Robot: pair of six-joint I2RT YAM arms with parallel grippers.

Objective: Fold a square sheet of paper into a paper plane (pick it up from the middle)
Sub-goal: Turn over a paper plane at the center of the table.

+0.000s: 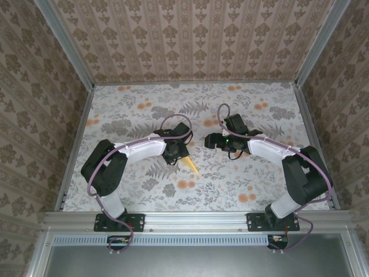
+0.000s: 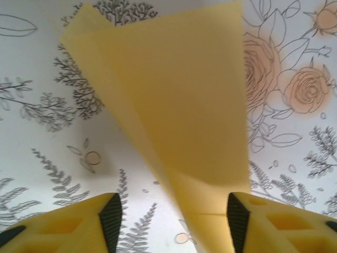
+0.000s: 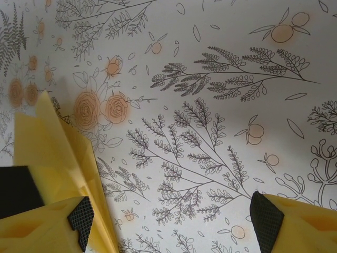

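Note:
The paper plane [image 1: 189,165] is a narrow, pointed fold of yellow-orange paper, its tip poking out below my left gripper [image 1: 177,153] near the table's middle. In the left wrist view the plane [image 2: 184,105] fans out ahead of the left gripper [image 2: 174,216], whose jaws are about half open and closing. The paper's narrow end runs down beside the right pad [image 2: 238,221]. My right gripper [image 1: 213,141] hovers just right of the left one, open, with only the floral table between its fingers. In the right wrist view the plane [image 3: 58,153] lies at the left, beside the right gripper's [image 3: 171,216] left pad [image 3: 80,219].
The table [image 1: 242,173] has a grey floral cover with small orange blotches. Patterned walls and metal rails enclose it on three sides. A dark part of the left arm [image 3: 16,190] sits at the left edge of the right wrist view, close to the right gripper.

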